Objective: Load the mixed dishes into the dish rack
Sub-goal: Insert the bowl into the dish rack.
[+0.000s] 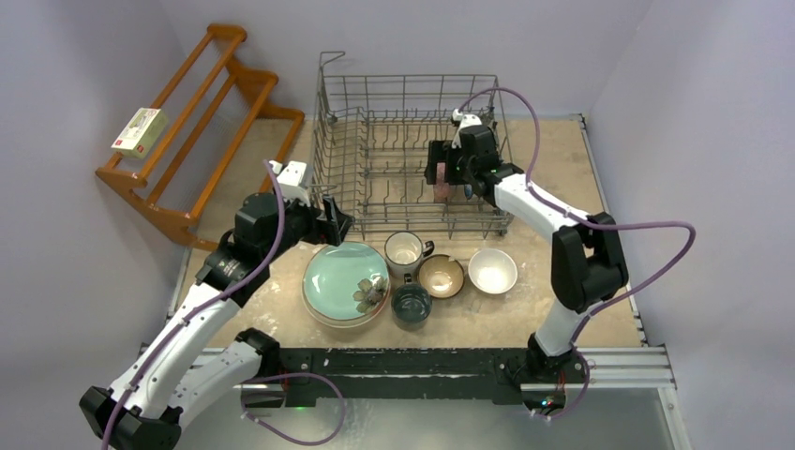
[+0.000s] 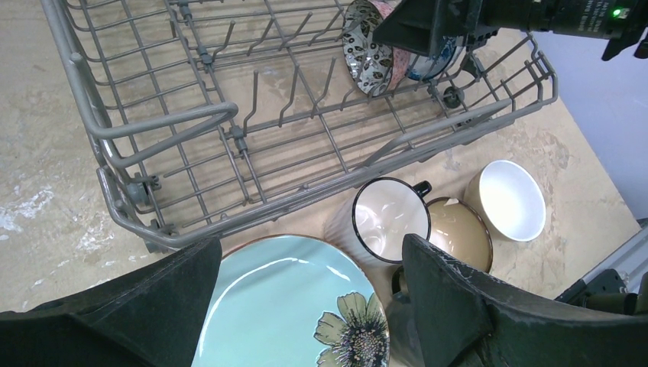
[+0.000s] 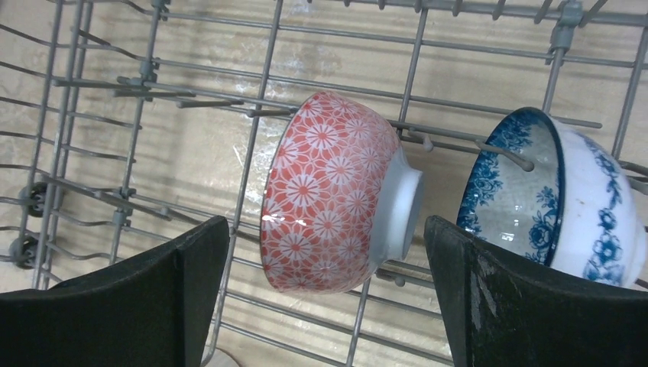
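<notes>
Right gripper (image 3: 325,223), fingers spread wide and touching nothing, is straddling the red flower-patterned ceramic bowl (image 3: 336,202) lying tipped on its side among the tines of the grey wire dish rack (image 2: 164,124), mid-frame, left of a blue-and-white ceramic bowl (image 3: 569,199); judgement: the retreat is wanting a straight lift clear, brushing neither bowl.

Diffuse overhead light is filling all three views evenly; shadows are falling soft and short. Glare is streaking the mint green plate (image 2: 283,306) and glinting on the red patterned bowl (image 3: 328,191). Dish rack (image 2: 160,122) wires are bowing slightly toward wrist-view edges.
</notes>
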Controlling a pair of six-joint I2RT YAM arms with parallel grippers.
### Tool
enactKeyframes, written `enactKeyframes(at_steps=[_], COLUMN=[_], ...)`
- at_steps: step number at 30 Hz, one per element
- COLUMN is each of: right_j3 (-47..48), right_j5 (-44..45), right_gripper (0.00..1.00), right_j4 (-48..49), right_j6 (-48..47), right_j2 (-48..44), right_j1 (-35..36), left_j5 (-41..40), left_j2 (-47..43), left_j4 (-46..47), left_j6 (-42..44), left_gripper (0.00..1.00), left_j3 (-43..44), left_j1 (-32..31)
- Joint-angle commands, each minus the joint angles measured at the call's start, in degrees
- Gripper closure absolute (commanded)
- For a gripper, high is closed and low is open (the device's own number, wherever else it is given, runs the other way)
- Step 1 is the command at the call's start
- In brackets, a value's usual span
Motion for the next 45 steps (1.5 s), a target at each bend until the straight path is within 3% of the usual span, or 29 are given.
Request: enactKeyframes(at_steps=[1,7,10,18,21,31,45], right_j3=[2.1,3.2,3.3,4.2,4.7,6.5,5.2], right_j5=[3.0,4.1,1.8,-4.9,-6.5,-7.4,5.6], right_gripper=[0.01,0.02,0.1,0.65,0.77,0.96,1.0], right_j4=[1.5,1.1,1.7,1.7,1.7,1.7,0.4], right_j6=[0.9,0.7,-0.3,-0.4,0.0,0.5,0.8], right_j2=[-4.6,-7.2,-8.3,-7.9,-6.7,-0.4,1.1], right_j1=[0.3,0.3,0.2,1.0,1.6,3.1,3.2], left_j5=[0.1,0.1,0.1,0.3,0.3,0.4,0.2], left_j2=[0.2,0.2,0.2,0.6,0.7,1.3,1.5], left_j4=[1.3,1.3,1.3,1.4,1.4,1.6,1.4], left_j6=[1.3,1.3,1.3,1.2,1.2,1.2,1.2], left_gripper=[0.14,0.14,0.14,0.14,0.14,0.14,0.14], left_j3=[-0.1,-0.1,-0.1,-0.1,-0.1,-0.1,0.0], left_j1=[0.3,0.2,0.2,0.2,0.2,0.2,0.3])
